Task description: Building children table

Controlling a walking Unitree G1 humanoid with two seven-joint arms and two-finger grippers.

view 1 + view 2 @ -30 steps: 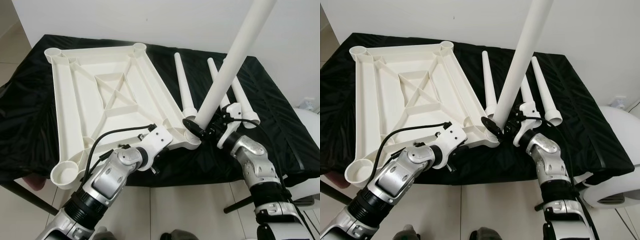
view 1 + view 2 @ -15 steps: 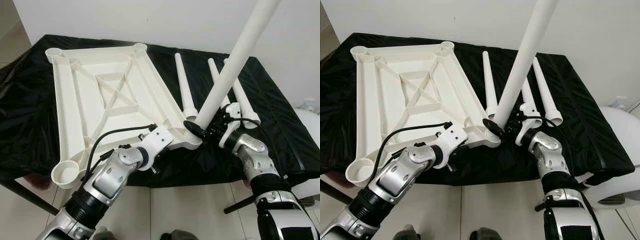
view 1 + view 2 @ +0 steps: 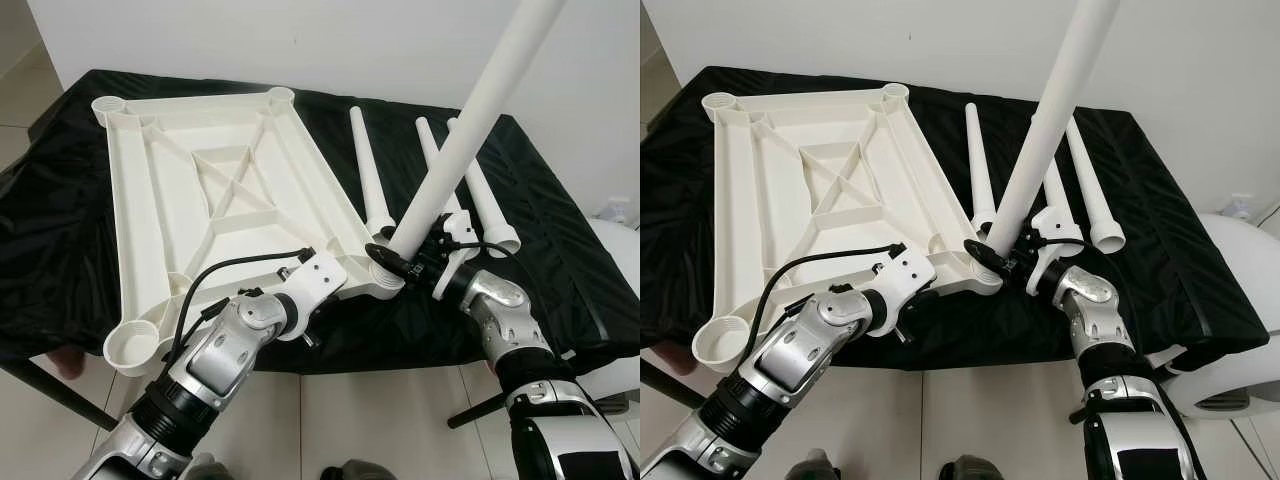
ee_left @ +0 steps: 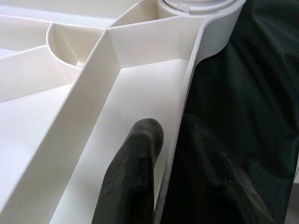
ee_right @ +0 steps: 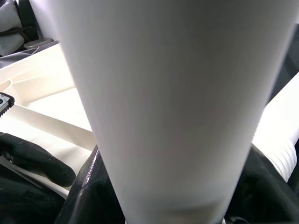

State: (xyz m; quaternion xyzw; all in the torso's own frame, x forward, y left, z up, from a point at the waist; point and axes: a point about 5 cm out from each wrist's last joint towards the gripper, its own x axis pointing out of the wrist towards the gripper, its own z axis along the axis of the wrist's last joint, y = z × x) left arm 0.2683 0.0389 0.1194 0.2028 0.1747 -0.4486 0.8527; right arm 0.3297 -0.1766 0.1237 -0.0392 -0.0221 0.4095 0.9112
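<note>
Tabletop (image 3: 215,190), ribbed white plastic; right gripper (image 3: 398,262) clasps tapered leg (image 3: 460,150).

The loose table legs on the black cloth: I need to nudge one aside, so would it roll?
Probably. Each loose leg is a smooth round tapered tube, so it would likely roll in a curve. It looks like stiff, hollow plastic, likely light. The black cloth may slow it somewhat.

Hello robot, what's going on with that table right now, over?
Left end effector pinching upturned white plastic tabletop's rim. Right end effector gripping long white leg at corner socket. Three spare legs on black cloth.
</note>
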